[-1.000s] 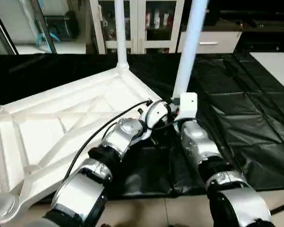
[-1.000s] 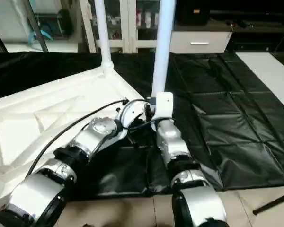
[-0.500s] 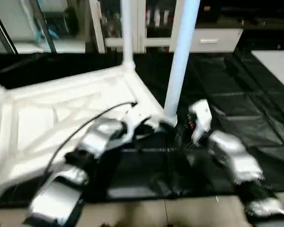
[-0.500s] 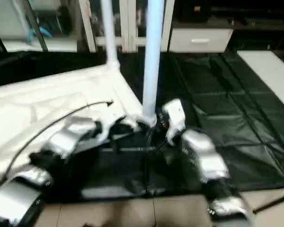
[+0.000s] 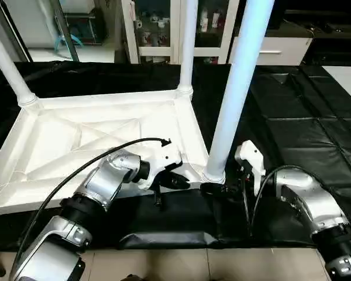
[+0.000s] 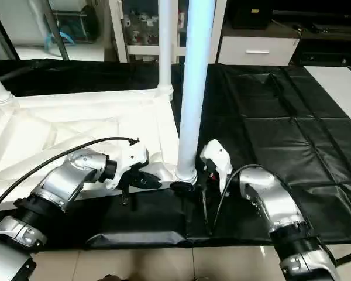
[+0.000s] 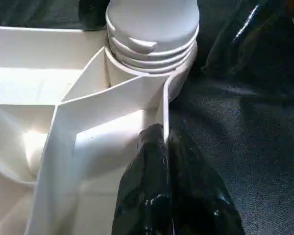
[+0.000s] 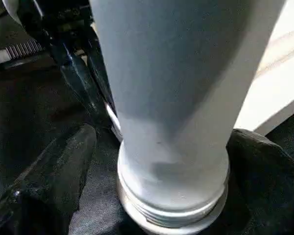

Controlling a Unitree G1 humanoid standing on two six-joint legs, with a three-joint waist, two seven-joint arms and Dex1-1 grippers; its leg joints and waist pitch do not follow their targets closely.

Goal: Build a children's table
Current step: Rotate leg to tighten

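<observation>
The upturned children's table lay at centre left on the black surface with three legs visibly upright — left tool pinched its rim, right tool open around the nearest leg.

Head eyes: you look forward and down over both forearms.
Wrists: close-up; both share the near leg base.

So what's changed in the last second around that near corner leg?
The right arm has swung out to the robot's right, away from the left arm it lay beside. Its tool now straddles the base of the near leg, fingers open. The left tool is pinched on the table top rim by that socket. The leg stays upright in its socket. The camera shifted too.
</observation>
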